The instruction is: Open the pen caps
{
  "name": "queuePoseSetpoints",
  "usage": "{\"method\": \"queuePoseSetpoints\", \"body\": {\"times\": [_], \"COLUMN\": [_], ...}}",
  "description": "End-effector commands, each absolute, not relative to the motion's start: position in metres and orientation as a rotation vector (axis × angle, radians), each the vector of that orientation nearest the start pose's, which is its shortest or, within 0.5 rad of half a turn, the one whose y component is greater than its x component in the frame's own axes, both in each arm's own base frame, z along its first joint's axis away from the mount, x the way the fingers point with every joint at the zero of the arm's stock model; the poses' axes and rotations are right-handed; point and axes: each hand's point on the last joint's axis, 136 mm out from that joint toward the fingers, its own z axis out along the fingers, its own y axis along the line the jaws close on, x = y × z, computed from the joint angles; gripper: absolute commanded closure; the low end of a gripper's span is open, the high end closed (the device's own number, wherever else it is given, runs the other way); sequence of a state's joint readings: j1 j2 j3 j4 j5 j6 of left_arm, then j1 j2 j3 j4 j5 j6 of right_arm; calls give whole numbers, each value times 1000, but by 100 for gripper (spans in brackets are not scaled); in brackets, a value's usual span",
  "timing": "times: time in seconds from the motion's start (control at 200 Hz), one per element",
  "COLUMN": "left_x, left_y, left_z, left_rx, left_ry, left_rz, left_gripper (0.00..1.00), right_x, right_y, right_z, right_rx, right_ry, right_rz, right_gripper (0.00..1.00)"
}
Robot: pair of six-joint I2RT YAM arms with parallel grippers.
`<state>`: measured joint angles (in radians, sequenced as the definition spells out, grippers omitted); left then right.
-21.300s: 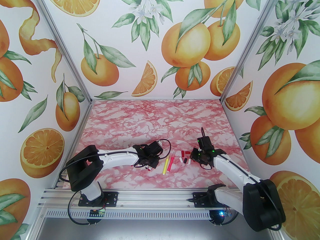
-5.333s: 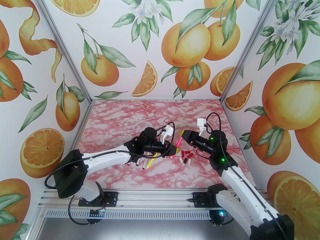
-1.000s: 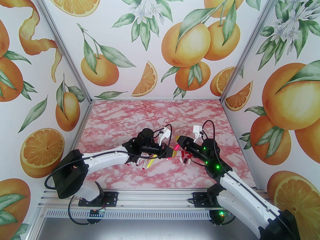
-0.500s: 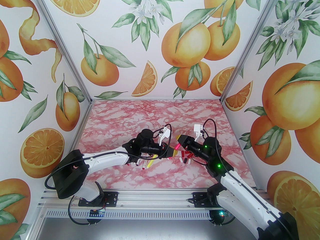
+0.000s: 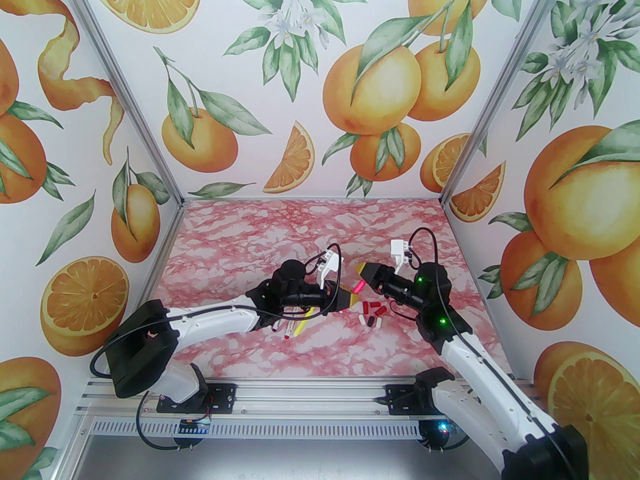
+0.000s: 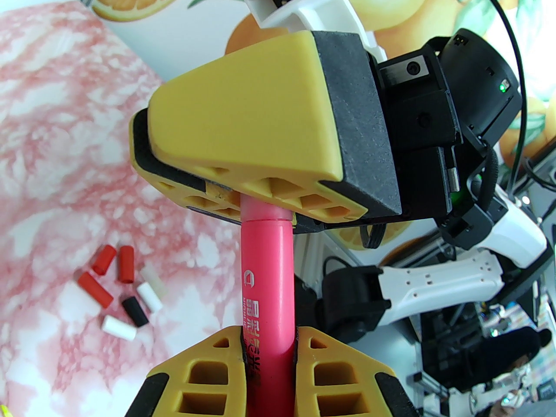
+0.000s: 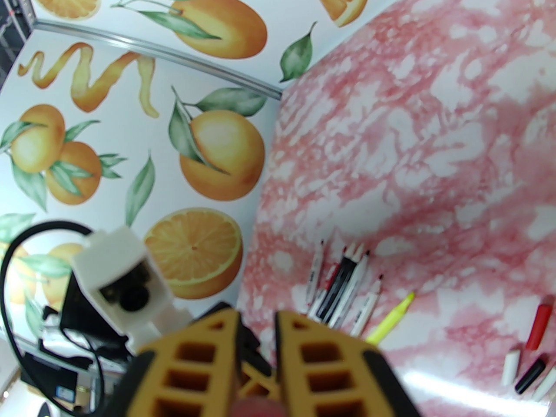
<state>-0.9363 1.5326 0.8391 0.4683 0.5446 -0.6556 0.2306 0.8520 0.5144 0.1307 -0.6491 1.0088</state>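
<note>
Both jaws clamped on pink pen (image 6: 266,285), pen bridging them

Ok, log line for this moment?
step: uncapping | left jaws: shut on pink pen | right jaws: shut on its cap | table: loose caps, uncapped pens

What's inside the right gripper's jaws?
The pink pen runs up into the shut right gripper; its cap peeks out at the edge, the rest covered by the fingers.
</note>
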Motion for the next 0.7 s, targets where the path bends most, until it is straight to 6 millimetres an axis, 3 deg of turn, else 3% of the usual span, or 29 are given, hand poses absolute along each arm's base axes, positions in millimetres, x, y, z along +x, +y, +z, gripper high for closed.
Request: {"method": "queuePoseSetpoints", "body": {"times": [0.0, 0.295, 0.485, 0.585, 0.69], "left_x": [155, 152, 153, 164, 181], "left_y": [-401, -404, -404, -399, -389], "left_z": [169, 169, 171, 174, 167], "left_rx": [841, 848, 844, 789, 711], "left_ry": [2167, 2165, 2165, 2164, 2223], "left_rz": [-1599, -1607, -1596, -1555, -1392], "left_gripper": [100, 100, 100, 100, 100], "right_x": [323, 331, 334, 333, 316], "right_y": [99, 69, 69, 82, 98], "right_z": [304, 317, 321, 295, 236], "right_rx": [408, 500, 497, 481, 457], "right_ry": [1646, 1516, 1515, 1671, 1989], "right_rz": [1138, 1101, 1114, 1105, 957], "right_gripper": [100, 100, 100, 100, 100]}}
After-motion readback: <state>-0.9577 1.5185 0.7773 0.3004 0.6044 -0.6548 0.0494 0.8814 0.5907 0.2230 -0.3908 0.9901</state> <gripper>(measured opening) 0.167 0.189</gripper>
